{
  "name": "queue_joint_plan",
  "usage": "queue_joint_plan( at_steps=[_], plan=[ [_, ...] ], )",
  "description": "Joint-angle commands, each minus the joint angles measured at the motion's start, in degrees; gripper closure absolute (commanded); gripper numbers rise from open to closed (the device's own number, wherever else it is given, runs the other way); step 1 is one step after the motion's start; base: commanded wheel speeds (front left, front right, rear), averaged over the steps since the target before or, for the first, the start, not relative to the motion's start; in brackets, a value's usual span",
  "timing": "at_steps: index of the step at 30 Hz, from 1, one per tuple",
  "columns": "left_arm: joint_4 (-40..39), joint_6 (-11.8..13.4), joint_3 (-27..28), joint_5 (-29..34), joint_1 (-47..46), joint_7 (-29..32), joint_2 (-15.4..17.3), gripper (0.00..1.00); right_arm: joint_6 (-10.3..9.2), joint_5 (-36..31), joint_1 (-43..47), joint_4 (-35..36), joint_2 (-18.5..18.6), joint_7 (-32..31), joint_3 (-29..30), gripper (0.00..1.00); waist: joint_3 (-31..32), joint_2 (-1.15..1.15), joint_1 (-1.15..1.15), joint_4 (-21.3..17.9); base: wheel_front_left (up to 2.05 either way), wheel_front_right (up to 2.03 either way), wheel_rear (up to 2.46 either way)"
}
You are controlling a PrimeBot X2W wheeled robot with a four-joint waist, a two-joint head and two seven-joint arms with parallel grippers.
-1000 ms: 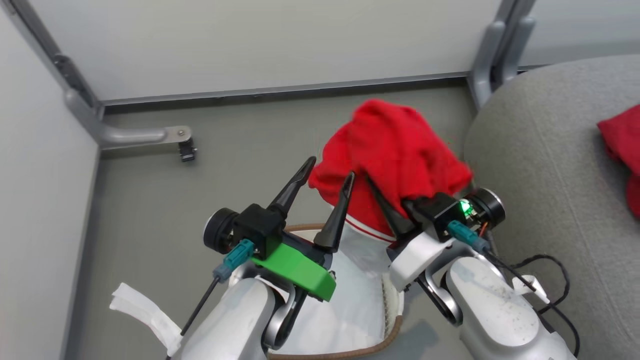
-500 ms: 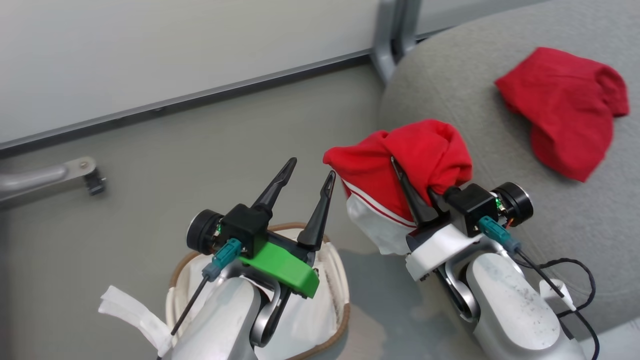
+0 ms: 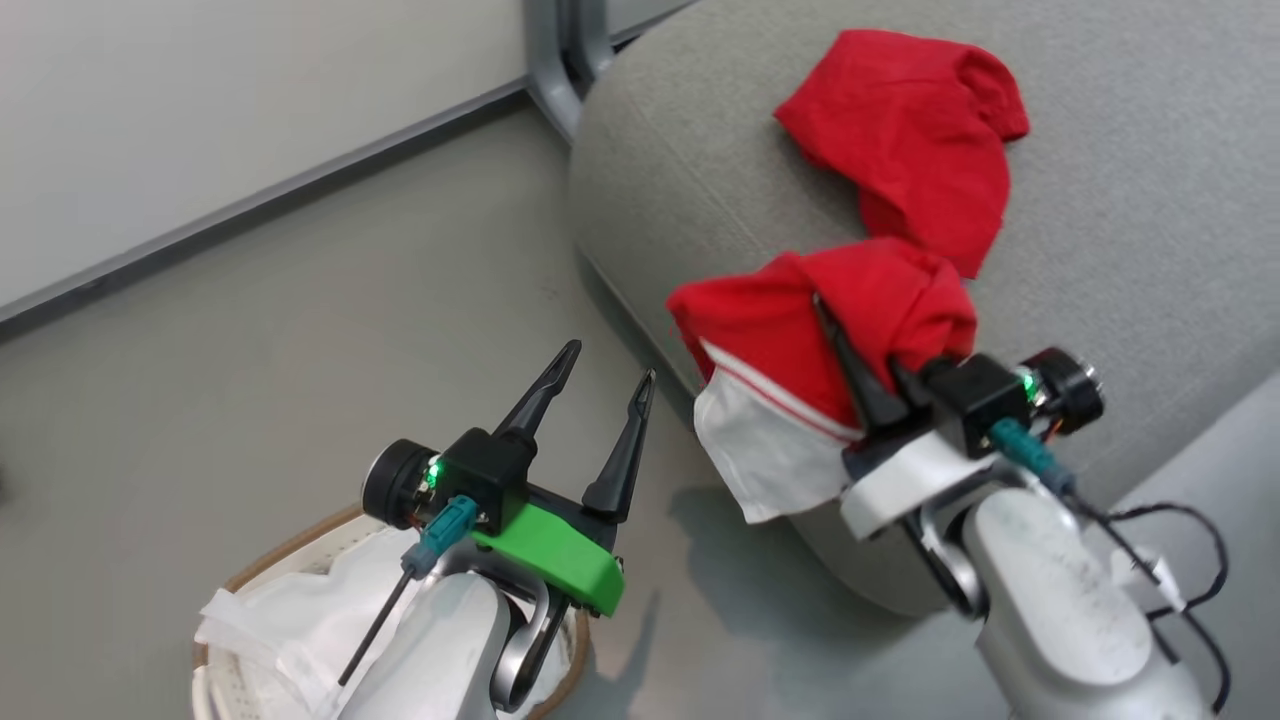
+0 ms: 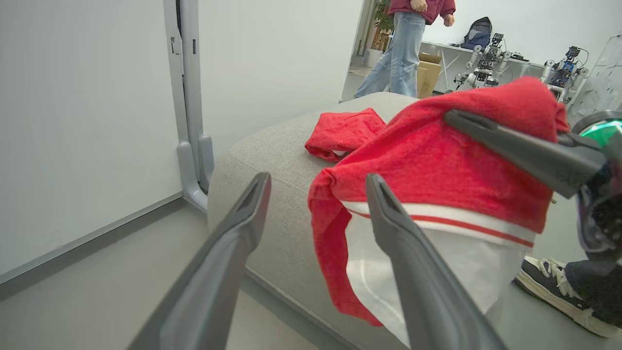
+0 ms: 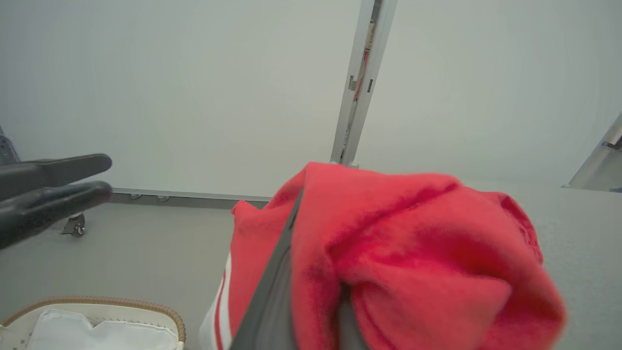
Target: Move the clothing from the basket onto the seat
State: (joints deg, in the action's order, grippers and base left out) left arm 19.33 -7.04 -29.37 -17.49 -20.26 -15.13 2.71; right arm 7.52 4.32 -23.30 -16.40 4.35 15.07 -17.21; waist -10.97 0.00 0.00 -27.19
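From the head, the right gripper [image 3: 848, 312] is clamped on the clothing [image 3: 770, 330], whose red bulk is bunched over the fingers (one dark finger lies bare along the fabric, the other is buried in it); the white part with its red stripe hangs below, off the rounded edge of the seat [image 3: 700, 180]; whether the cloth touches the cushion I cannot tell. A second red garment [image 3: 920, 150] lies crumpled on the seat just beyond. The left gripper [image 3: 608, 365] stands over the floor [image 3: 300, 330], fingers spread wide with nothing between them; below its arm, at the lower left, the basket [image 3: 285, 547] holds a white sheet [image 3: 290, 620].

From the left wrist, the two spread fingers frame only the left edge of the clothing, which hangs from the right gripper in front of the seat's side; a shoe [image 4: 554, 287] rests on the floor at the lower right; a person [image 4: 398, 48] in jeans stands far behind.

From the right wrist, red fabric wraps the closed fingers; the basket's brown rim sits at the lower left, well apart from the clothing; the left gripper's fingers show at the left edge before a pale wall panel [image 5: 194, 97].
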Motion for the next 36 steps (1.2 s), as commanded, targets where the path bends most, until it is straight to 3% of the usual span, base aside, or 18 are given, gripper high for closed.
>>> queue_joint_plan(
  at_steps=[1,10,16,23,29,36],
  plan=[
    [0.54,-0.17,0.24,0.42,0.47,-0.03,0.37,0.0,-0.06,-0.44,-2.33,0.4,1.01,0.15,0.39,1.0,-2.91,0.0,0.0,-2.87,0.0,0.0,0.0],
    [2.97,-0.43,0.4,2.39,-1.9,-0.03,0.96,0.0,-0.06,-1.58,-16.58,-0.71,10.54,0.15,4.18,1.0,-8.77,0.0,0.0,-0.88,0.0,0.0,0.0],
    [3.78,-0.5,-0.16,2.75,-3.67,-0.04,2.29,0.0,-0.06,-0.16,-27.88,-4.46,16.22,0.14,8.12,1.0,-13.42,0.0,0.0,1.73,0.0,0.0,0.0],
    [2.8,-0.5,-1.51,3.42,-7.3,-0.03,3.82,0.0,-0.07,-2.84,-37.78,-10.89,21.74,0.15,13.07,1.0,-19.24,0.0,0.0,5.33,0.0,0.0,0.0],
    [2.02,-0.5,-2.14,3.7,-10.26,-0.03,4.3,0.0,-0.07,-6.09,-41.22,-19.48,24.48,0.15,22.03,1.0,-23.38,0.0,0.0,8.91,0.0,0.0,0.0],
    [1.67,-0.5,-1.69,3.8,-11.72,-0.03,4.61,0.0,-0.07,-9.55,-37.51,-29.34,22.45,0.14,33.22,1.0,-26.35,0.0,0.0,12.3,0.0,0.0,0.0]
  ],
)
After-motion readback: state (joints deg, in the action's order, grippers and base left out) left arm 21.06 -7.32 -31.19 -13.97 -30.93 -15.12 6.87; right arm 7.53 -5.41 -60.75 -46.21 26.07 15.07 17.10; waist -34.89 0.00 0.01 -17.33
